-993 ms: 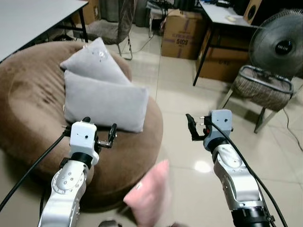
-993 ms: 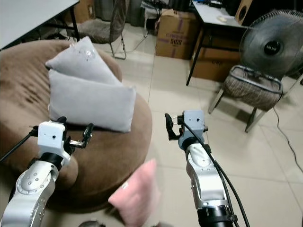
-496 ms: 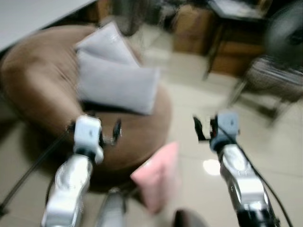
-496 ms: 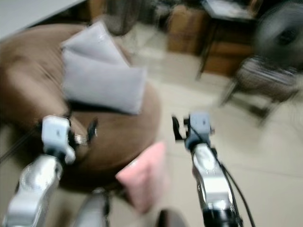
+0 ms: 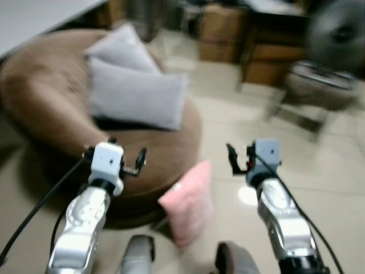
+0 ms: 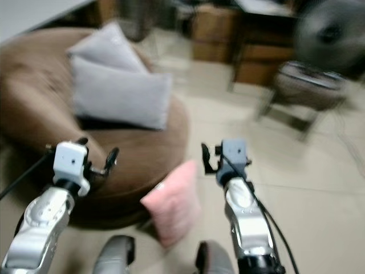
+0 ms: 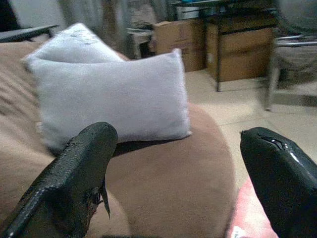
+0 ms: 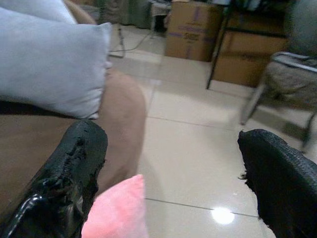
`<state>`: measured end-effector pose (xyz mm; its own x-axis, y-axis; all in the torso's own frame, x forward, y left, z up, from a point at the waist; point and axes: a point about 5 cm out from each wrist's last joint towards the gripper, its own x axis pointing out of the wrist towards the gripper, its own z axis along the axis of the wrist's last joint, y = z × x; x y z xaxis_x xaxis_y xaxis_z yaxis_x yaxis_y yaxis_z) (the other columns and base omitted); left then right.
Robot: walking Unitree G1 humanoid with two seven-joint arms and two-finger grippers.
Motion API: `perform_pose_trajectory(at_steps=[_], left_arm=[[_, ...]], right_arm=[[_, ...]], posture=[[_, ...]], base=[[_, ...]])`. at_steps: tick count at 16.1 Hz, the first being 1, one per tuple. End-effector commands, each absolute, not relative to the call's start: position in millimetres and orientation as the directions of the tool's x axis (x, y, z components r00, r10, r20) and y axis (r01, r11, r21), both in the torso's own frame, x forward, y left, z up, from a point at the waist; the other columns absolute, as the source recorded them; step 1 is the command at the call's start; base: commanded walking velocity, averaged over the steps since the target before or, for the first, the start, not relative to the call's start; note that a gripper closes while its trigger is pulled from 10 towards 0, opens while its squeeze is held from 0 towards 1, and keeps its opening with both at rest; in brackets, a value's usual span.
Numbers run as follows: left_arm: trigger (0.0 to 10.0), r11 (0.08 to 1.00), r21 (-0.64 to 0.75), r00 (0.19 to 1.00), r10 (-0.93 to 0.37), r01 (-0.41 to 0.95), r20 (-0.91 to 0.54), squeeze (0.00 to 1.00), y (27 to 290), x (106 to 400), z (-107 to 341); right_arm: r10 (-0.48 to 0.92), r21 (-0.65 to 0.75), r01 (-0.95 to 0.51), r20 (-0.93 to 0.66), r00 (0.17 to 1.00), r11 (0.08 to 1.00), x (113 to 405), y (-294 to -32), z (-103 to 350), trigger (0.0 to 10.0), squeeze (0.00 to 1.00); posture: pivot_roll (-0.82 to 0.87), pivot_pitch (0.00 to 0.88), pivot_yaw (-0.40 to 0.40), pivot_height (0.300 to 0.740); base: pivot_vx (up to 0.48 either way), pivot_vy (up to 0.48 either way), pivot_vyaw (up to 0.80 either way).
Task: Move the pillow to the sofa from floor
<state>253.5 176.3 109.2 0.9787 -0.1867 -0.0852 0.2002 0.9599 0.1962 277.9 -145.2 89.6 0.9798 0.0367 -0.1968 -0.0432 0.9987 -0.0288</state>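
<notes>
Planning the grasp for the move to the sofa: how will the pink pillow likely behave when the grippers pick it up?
The pink pillow looks plump and fabric-covered, so probably light and soft, likely sagging around a pinch. It stands on edge against the brown sofa, so a nudge may topple it. Cloth should grip well rather than slip.

Even indoor lighting, moderately bright. Both eye views are motion-blurred (background furniture worst). A white glare spot sits on the glossy beige tiled floor (image 5: 248, 196). Wrist views are sharper, with close black fingers (image 8: 74, 173) fairly sharp.
</notes>
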Motion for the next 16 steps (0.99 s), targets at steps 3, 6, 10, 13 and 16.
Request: perform_pose_trajectory(at_steps=[3, 6, 10, 13, 16], left_arm=[[10.0, 0.955, 0.199, 0.975, -0.206, 0.220, -0.088, 0.00, 172.3, 254.6, 109.7], [10.0, 0.955, 0.198, 0.974, -0.205, 0.220, -0.091, 0.00, 172.2, 253.6, 109.3], [10.0, 0.960, 0.207, 0.980, -0.169, 0.188, -0.104, 0.00, 176.2, 252.4, 107.3], [10.0, 0.963, 0.193, 0.981, -0.172, 0.187, -0.091, 0.00, 175.6, 253.6, 108.8], [10.0, 0.963, 0.189, 0.979, -0.179, 0.194, -0.095, 0.00, 174.2, 253.5, 108.2]], right_arm=[[0.008, -0.046, -0.017, -0.192, 0.981, 0.999, 278.1, -151.9, 91.6, 10.0, 0.00], [0.006, -0.047, -0.016, -0.193, 0.981, 0.999, 277.3, -152.0, 91.8, 10.0, 0.00], [0.023, -0.056, -0.035, -0.202, 0.979, 0.998, 277.5, -150.3, 91.0, 10.0, 0.00], [0.043, -0.061, -0.056, -0.205, 0.978, 0.997, 278.6, -148.1, 91.3, 10.0, 0.00], [0.058, -0.070, -0.074, -0.206, 0.977, 0.995, 279.3, -145.9, 91.3, 10.0, 0.00]], posture=[[0.06, 0.000, -0.035, 0.610], [0.06, 0.000, -0.035, 0.605], [0.06, 0.000, -0.043, 0.605], [0.06, 0.000, -0.048, 0.605], [0.06, 0.000, -0.050, 0.605]], base=[[0.000, 0.000, 0.00], [0.000, 0.000, 0.00], [0.000, 0.000, 0.00], [0.089, 0.000, 0.00], [0.311, 0.000, -0.68]])
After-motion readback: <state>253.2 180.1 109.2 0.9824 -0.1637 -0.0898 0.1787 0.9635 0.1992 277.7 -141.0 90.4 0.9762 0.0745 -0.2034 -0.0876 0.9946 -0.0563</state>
